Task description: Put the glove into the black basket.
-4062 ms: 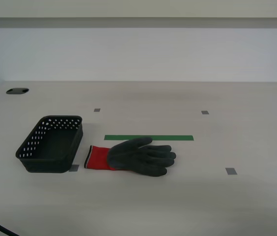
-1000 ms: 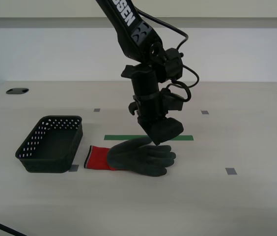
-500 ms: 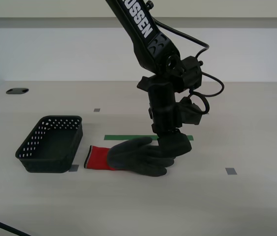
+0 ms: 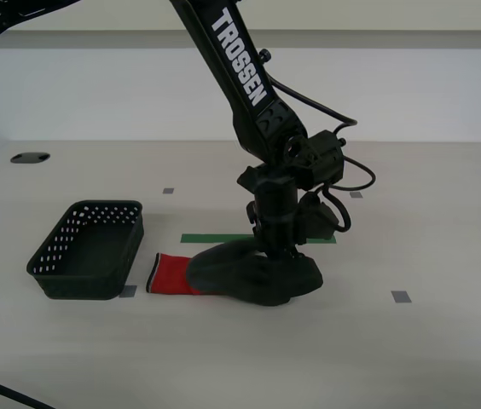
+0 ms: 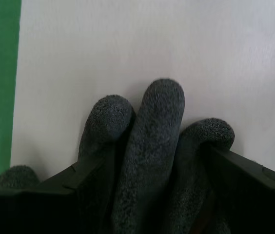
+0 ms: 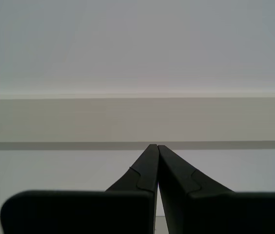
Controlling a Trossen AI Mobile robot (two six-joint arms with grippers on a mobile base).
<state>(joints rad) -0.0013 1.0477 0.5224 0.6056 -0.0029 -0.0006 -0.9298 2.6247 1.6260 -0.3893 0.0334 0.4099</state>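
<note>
White "TROSSEN" lettering runs along my second arm (image 4: 239,64).

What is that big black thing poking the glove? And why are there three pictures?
It's a robot arm. The wide picture comes from a camera apart from the robot, looking at the table. On it lie a glove, a black basket and a strip of green tape. The other two pictures come from little cameras on each arm's gripper, which is its pinching hand. My second gripper is down on the glove, with the grey glove fingers between its two jaws. My first gripper is pinched shut, holds nothing and faces a wall.
</note>
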